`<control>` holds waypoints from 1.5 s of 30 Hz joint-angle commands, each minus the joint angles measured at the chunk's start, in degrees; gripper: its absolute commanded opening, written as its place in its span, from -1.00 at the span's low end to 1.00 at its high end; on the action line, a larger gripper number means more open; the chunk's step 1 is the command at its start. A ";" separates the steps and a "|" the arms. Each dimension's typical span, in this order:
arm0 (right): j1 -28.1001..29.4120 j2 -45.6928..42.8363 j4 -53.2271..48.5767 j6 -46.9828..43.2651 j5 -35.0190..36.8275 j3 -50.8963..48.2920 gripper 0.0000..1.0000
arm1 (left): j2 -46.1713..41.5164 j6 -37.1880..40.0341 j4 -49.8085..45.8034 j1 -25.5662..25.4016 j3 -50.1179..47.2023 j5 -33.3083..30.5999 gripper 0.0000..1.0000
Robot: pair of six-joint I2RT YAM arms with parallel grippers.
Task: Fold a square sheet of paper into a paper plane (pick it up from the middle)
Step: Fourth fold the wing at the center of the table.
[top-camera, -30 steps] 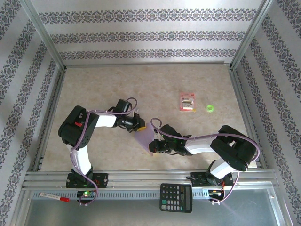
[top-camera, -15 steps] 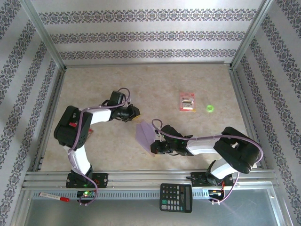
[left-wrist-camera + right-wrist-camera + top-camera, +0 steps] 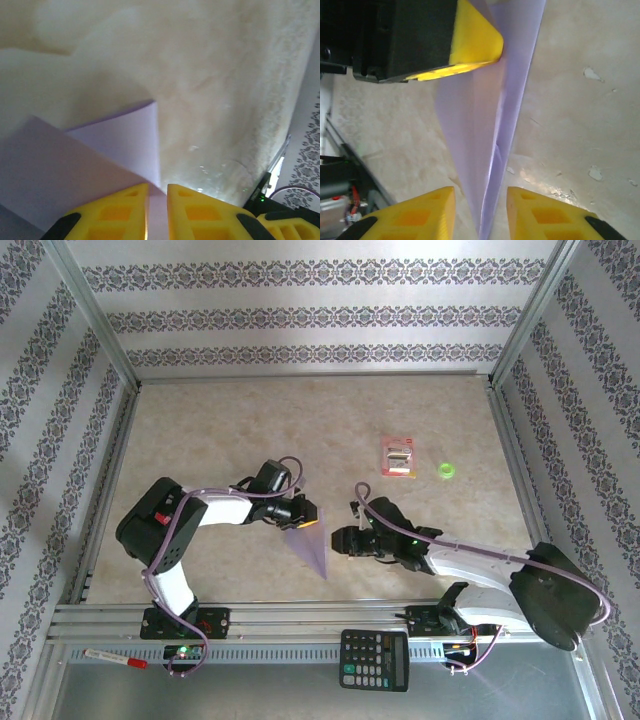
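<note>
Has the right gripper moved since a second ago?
Yes. The right gripper has shifted slightly toward the red-and-white packet.

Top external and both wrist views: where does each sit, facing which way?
Top external: above and behind the bases, looking down on the beige table, both arms, left gripper, right gripper.
Left wrist: on the left arm, looking past its yellow fingers at the folded pale lavender paper sheet.
Right wrist: on the right arm, own fingers astride the sheet, facing the left gripper's finger.
Shared: all three show the sheet.
</note>
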 commanded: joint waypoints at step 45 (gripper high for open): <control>9.53 8.95 -4.52 1.58 12.23 4.87 -0.63 | 0.47 2.19 0.38 0.31 -0.75 -3.14 -0.66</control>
